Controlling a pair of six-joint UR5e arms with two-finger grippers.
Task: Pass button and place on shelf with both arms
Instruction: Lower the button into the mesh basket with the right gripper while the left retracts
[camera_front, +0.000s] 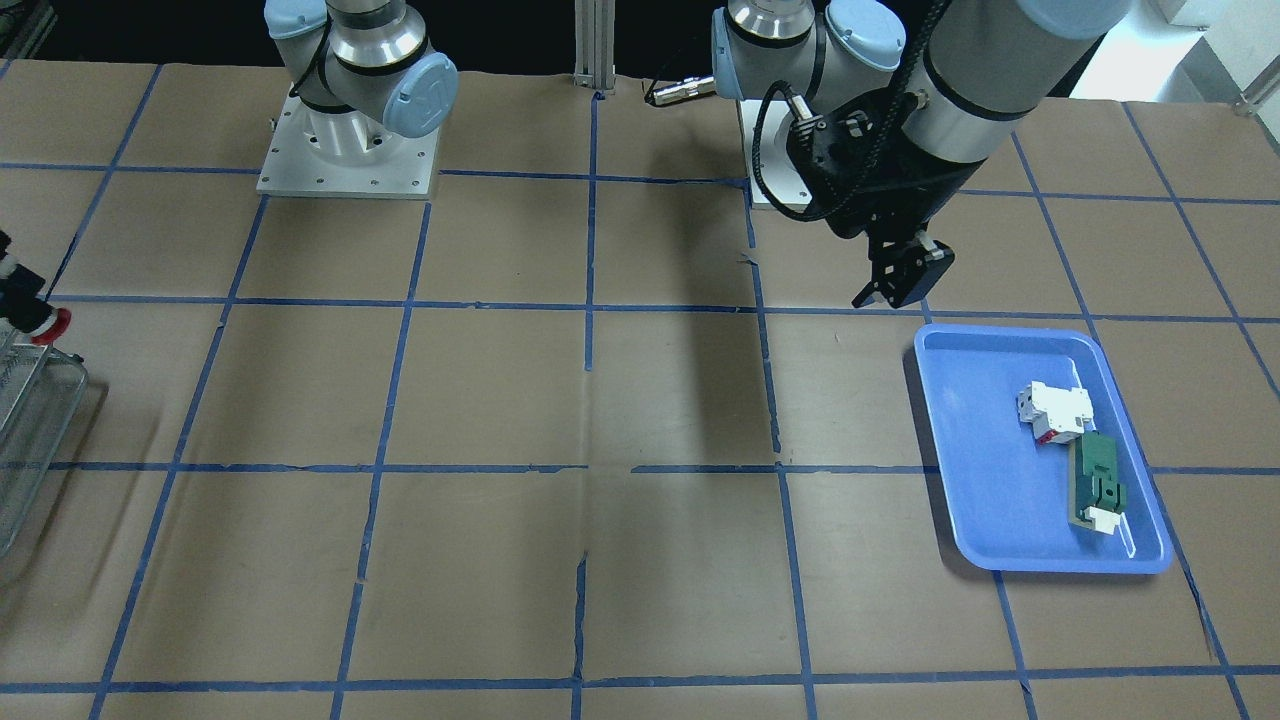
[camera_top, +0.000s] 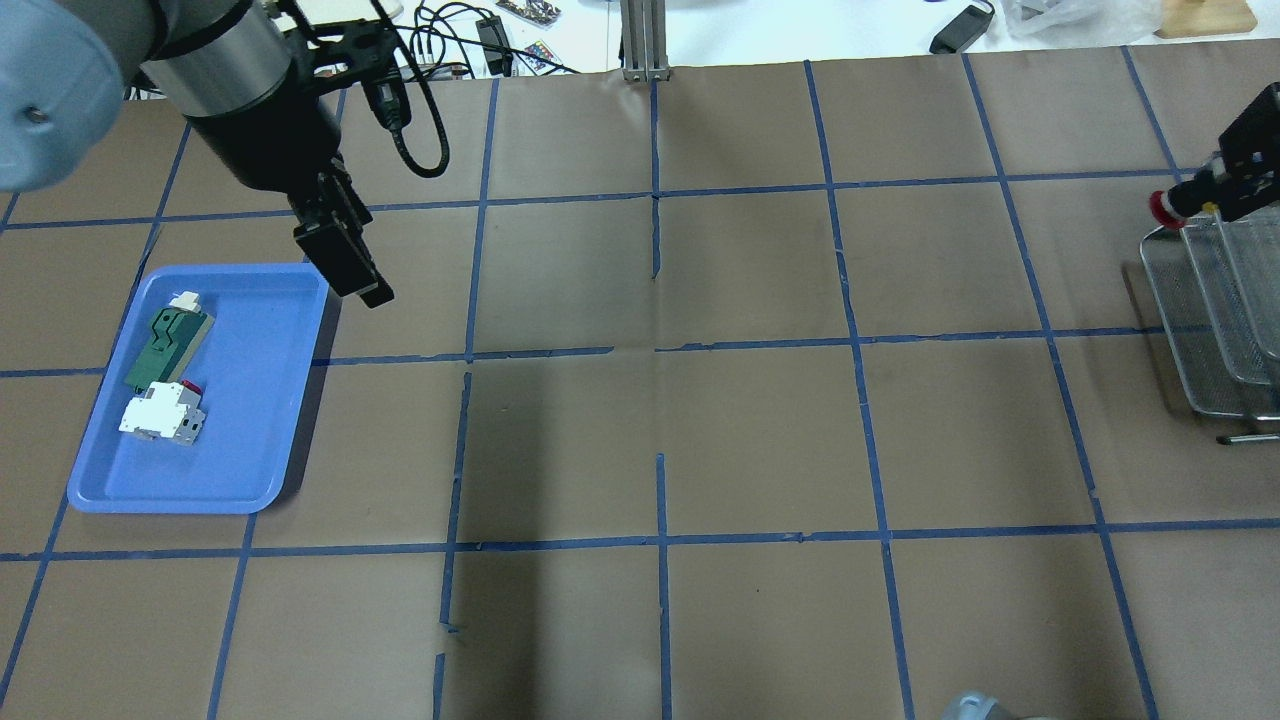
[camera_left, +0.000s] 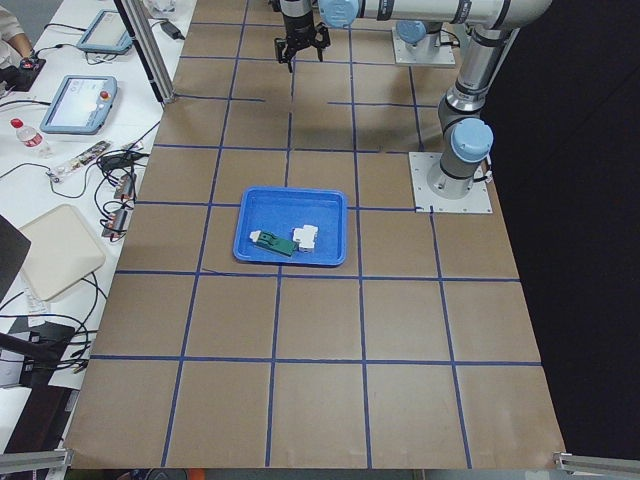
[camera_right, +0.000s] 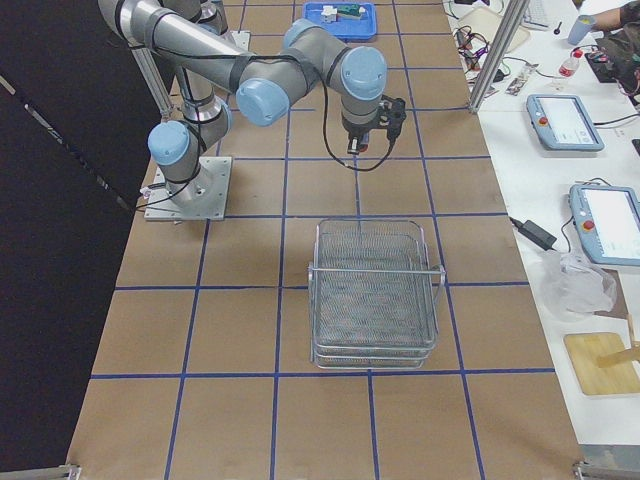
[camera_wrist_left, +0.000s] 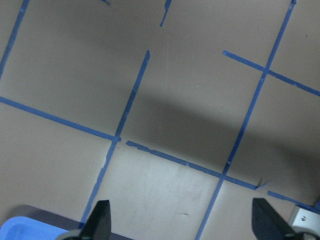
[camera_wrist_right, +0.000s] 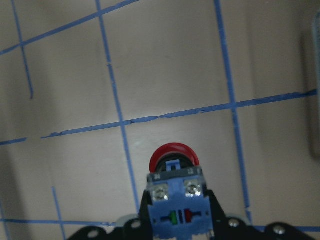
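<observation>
Right gripper (camera_top: 1212, 190) is clamped on the button (camera_wrist_right: 174, 165), whose red cap points away from the fingers, and holds it in the air near one end of the shelf (camera_right: 375, 300). Left gripper (camera_front: 895, 290) hangs empty with its fingers apart, just beside the blue tray (camera_top: 250, 400).

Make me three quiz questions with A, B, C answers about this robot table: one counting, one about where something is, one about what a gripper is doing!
1. How many parts lie in the blue tray? A one, B two, C four.
2. Where is the button? A in the tray, B in the right gripper, C hidden under the tray.
3. The left gripper is: A open and empty, B shut on a part, C gripping the tray.
Answers: 1 B, a white block and a green part lie there. 2 B, its red cap sticks out of that gripper in the right wrist view. 3 A, the fingers stand apart with nothing between them.
</observation>
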